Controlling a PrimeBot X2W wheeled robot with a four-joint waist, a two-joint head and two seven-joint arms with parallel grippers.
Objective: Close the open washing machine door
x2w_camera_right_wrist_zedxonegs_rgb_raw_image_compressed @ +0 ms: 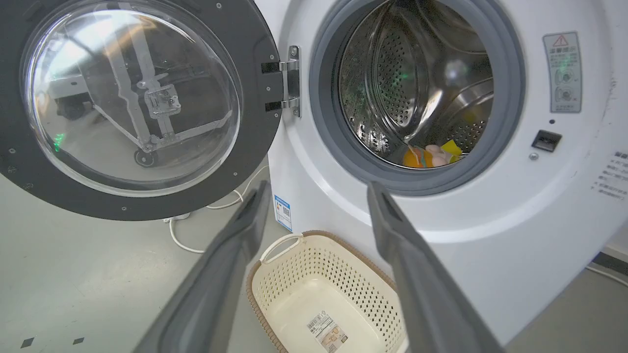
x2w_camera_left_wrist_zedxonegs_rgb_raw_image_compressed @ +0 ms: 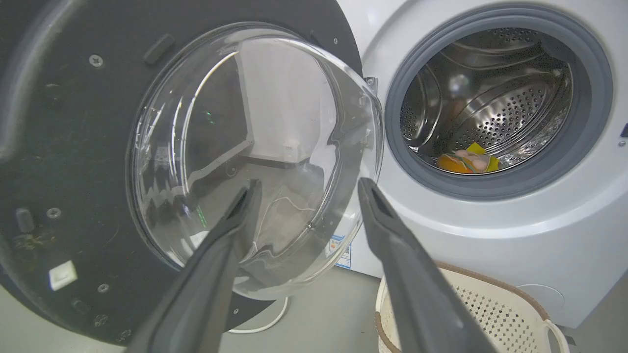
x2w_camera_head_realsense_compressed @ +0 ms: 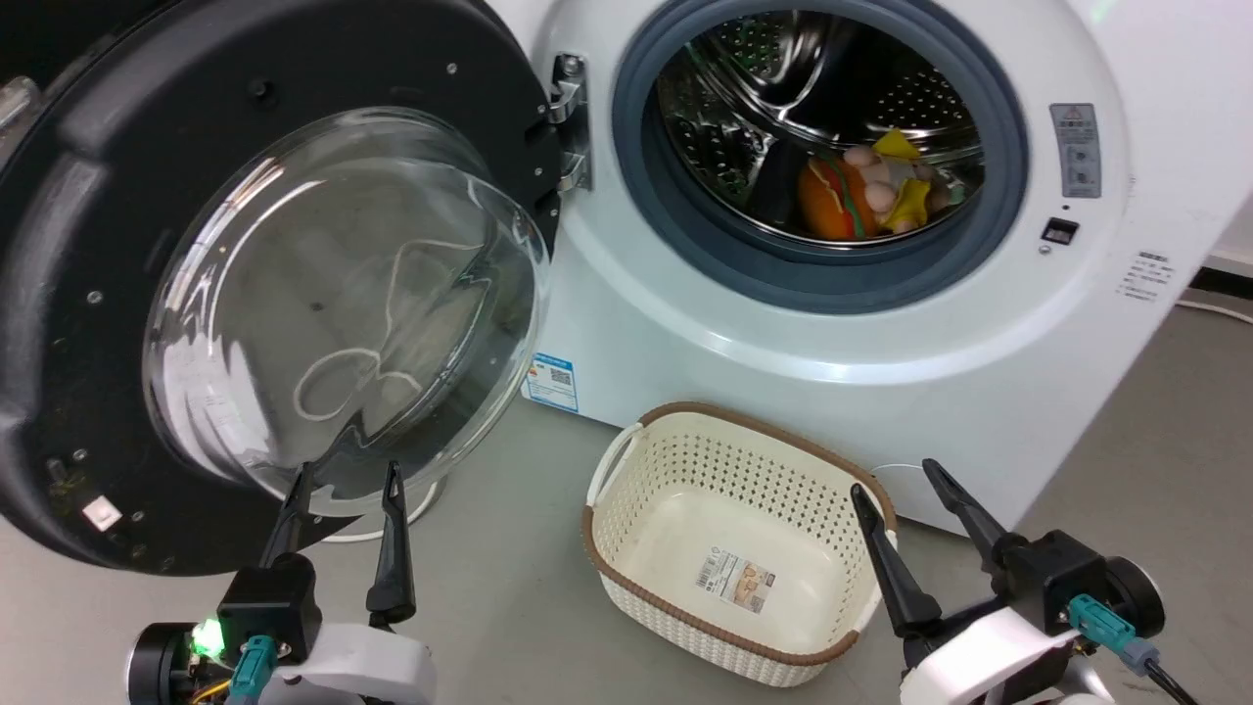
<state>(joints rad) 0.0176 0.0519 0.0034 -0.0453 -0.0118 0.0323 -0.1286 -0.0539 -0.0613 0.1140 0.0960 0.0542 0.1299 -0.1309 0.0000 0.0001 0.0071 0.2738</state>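
Currently, the washing machine door is seen swung wide open to the left of the washing machine, carried by its metal hinge at the left edge of the grey rubber gasket; its inner face, with the bulging clear glass bowl, is turned towards the robot. The steel perforated drum is exposed inside the washing machine; a soft toy in orange, yellow and pink is seen lying at its bottom. The left claw is held wide with nothing gripped, in front of the washing machine's open door, its fingertips raised before the lower edge of the glass bowl; whether the glass is touched cannot be told. The right claw is likewise spread wide and empty, low before the washing machine's front, just right of a cream perforated basket; the basket is set on the grey floor close against the machine's base. A small blue sticker is fixed at the washing machine's lower left front; a white cable is laid on the floor beneath the door.
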